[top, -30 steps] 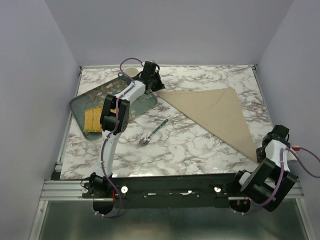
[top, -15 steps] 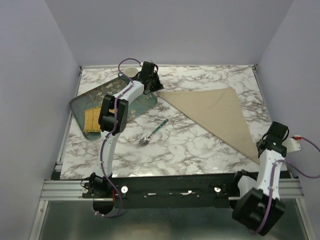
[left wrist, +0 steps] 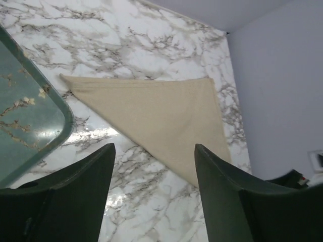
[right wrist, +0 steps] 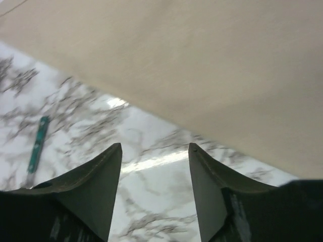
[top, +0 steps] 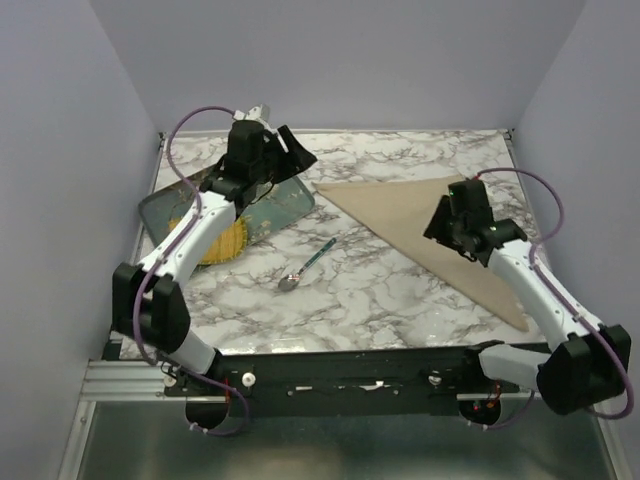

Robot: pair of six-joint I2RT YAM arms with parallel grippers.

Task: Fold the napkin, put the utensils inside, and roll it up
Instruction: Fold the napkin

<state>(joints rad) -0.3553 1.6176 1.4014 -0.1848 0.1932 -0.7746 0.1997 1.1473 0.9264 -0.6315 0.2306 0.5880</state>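
Two grippers, both with jaws apart and nothing between them. The left gripper [top: 293, 158] hangs over the far corner of the tray [top: 290, 203], while the right gripper [top: 438, 226] hovers above the napkin [top: 395, 203], which is folded to a triangle on the right side of the table [top: 380, 290]. The spoon [top: 308, 264] lies on bare marble just off the napkin's long edge, bowl near-left, handle aimed far-right at that edge. That puts it left of the right gripper and near of the left one. Either looks able to reach, though only the right wrist view catches the spoon [right wrist: 38, 143].
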